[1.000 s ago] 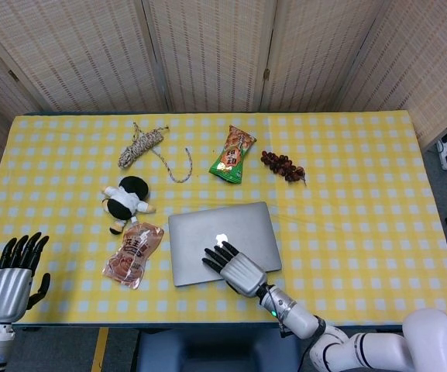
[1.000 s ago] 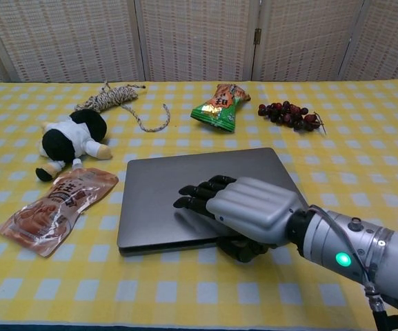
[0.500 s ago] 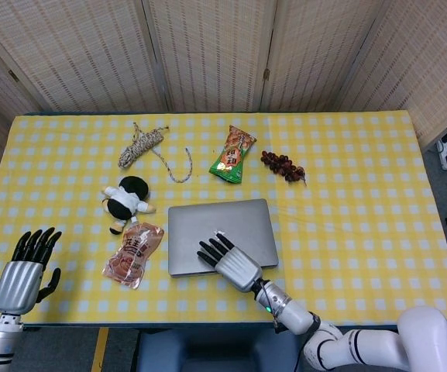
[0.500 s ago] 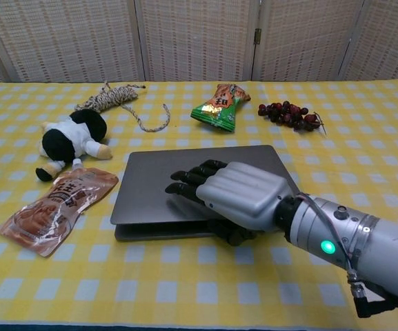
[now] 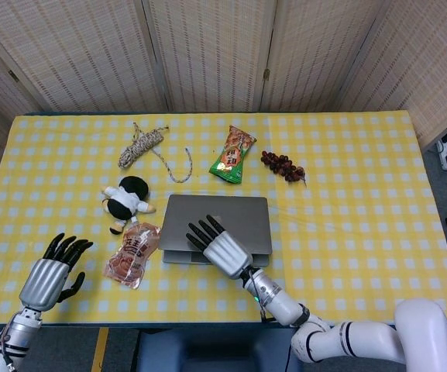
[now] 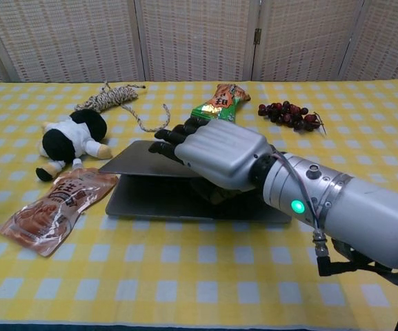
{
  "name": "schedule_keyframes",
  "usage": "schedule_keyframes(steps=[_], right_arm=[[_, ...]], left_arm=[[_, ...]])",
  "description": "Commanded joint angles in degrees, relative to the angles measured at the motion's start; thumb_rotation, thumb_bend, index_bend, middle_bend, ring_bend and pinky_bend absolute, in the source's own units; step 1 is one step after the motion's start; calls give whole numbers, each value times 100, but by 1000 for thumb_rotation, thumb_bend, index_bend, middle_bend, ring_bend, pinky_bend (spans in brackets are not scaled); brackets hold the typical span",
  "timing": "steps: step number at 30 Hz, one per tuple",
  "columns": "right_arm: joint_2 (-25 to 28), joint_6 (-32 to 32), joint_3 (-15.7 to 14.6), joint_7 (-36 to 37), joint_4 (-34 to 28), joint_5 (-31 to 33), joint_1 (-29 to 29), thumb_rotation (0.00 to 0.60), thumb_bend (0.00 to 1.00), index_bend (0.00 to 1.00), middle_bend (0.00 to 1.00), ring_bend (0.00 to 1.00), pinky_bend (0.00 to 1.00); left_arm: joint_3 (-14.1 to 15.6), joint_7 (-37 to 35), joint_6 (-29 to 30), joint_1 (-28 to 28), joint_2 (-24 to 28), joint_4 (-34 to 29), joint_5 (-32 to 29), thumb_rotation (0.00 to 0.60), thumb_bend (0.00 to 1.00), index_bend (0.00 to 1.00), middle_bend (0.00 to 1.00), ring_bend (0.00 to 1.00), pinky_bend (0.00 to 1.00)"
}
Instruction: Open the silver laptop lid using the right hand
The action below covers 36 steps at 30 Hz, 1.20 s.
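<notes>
Right hand: the silver-shelled right hand [image 6: 216, 155] holds the front edge of the silver laptop lid [image 5: 215, 213], dark fingers [image 6: 173, 136] spread flat over the top, thumb tucked beneath the edge.
Laptop: the lid stands raised a little way off its base [image 6: 185, 205], a wedge of gap open along the near side in the chest view; the machine sits near the table's front centre.
Left hand: the left hand [image 5: 51, 270] hovers at the near left corner, fingers apart, holding nothing.
Surfaces: brushed grey metal lid, smooth and rectangular with rounded corners; yellow-and-white checked tablecloth [image 5: 362, 201] over the whole table.
Near neighbours: a glossy orange-brown snack pouch [image 5: 132, 253] lies just left of the laptop; a black-and-white plush toy [image 5: 125, 201] sits behind the pouch.
Farther back: a green snack bag [image 5: 234, 154] lies beyond the lid, a bunch of dark red grapes [image 5: 283, 165] to its right, and a coiled braided rope [image 5: 147, 146] to its left.
Backdrop: woven folding screens [image 5: 208, 46] stand behind the table.
</notes>
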Motion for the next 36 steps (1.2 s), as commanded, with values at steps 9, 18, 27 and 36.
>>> schedule_keyframes(steps=[9, 18, 27, 36], right_arm=[[-28, 149, 125, -513, -125, 456, 267, 600, 662, 0, 0, 0, 0], [-98, 261, 70, -570, -55, 587, 382, 600, 663, 0, 0, 0, 0], [-87, 355, 23, -600, -44, 663, 459, 600, 663, 0, 0, 0, 0], [-125, 409, -21, -524, 50, 739, 514, 600, 663, 0, 0, 0, 0]], left_arm=[[250, -224, -1004, -789, -260, 172, 408, 600, 615, 143, 168, 95, 0], [208, 94, -1884, -1299, -631, 35, 164, 600, 681, 52, 94, 25, 0], [55, 612, -2431, -1580, -1003, 79, -320, 600, 705, 21, 78, 0, 0], [47, 955, -2665, -1706, -1121, 52, -663, 600, 732, 23, 98, 0, 0]])
